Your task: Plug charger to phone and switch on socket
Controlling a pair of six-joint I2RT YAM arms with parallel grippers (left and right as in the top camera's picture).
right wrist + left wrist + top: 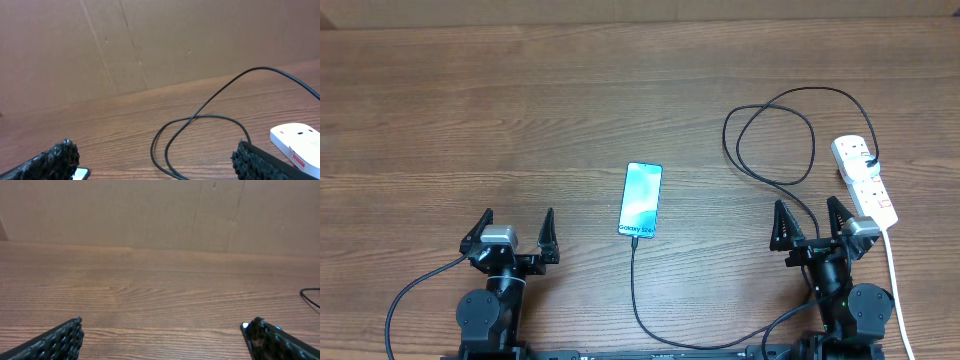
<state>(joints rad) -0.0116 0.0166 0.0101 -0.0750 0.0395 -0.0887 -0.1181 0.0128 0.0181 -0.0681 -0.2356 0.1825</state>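
At the near edge of the table, two grippers are standing, one per arm, four fingers in all. The left gripper is holding its jaws spread wide, and nothing is lying between them; its wrist view is showing only bare wood between the two fingers. The right gripper is likewise holding its jaws wide apart and gripping nothing.

Further out, one phone is lying flat, screen up, roughly midway between the two arms and well apart from both. One charger is running from the phone's near short edge toward the table front, then across to the right side (whether the tip is seated cannot be told). The same cable is forming loops beyond the right gripper and is reaching the far end of the socket.

One socket is lying just beyond and to the right of the right gripper. One white cord is trailing from it toward the table front.
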